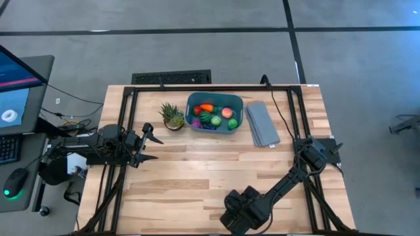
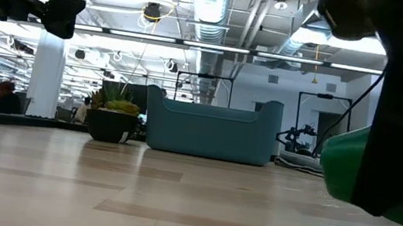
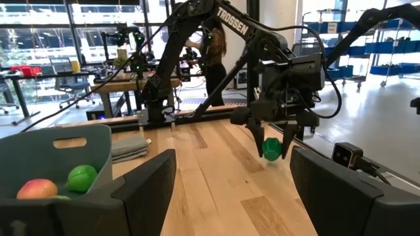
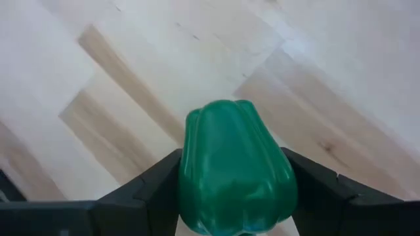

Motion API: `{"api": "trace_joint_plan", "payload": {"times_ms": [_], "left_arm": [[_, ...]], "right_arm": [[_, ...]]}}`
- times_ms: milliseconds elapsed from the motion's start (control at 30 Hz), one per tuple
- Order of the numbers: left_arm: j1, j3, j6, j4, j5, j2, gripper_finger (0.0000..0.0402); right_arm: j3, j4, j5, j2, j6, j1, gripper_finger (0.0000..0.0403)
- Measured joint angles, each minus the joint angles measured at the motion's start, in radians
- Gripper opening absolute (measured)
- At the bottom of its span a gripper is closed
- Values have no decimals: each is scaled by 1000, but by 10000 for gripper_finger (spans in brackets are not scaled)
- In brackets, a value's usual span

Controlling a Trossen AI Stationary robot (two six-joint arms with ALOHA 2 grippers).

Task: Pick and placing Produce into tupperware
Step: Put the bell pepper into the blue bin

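Note:
The teal tupperware (image 1: 214, 96) stands at the table's far middle and holds several pieces of produce (image 1: 213, 117); its wall also shows in the low view (image 2: 211, 130). My right gripper (image 1: 239, 213) is near the table's near edge, pointing steeply down, shut on a green toy pepper (image 4: 236, 170). The same pepper shows in the left wrist view (image 3: 272, 149) and in the low view (image 2: 346, 167). My left gripper (image 1: 152, 147) hovers level over the table's left side, open, its fingers (image 3: 147, 187) with nothing between them. My right gripper pinches the green pepper's two opposite sides (image 4: 187, 180) between its two fingers (image 4: 154, 187), coming from above and slanting down. The pepper sits low at the tabletop (image 3: 270, 157). Whether it still rests on the wood, I cannot tell.
A small spiky potted plant (image 1: 172, 116) stands left of the tub, and a folded grey cloth lies right of it. Bare wood (image 1: 210, 164) stretches between the tub and my right gripper. A dark frame (image 1: 125, 131) runs along the table's edges.

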Motion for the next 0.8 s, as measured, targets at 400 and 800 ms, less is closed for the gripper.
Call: {"api": "trace_joint_plan", "payload": {"times_ms": [400, 800], "left_arm": [[0, 0, -8, 5, 0, 0, 288], [0, -1, -21, 11, 0, 0, 288]], "right_arm": [[1, 106, 125, -3, 12, 1, 250], [2, 47, 348, -109, 0, -6, 250]]}}
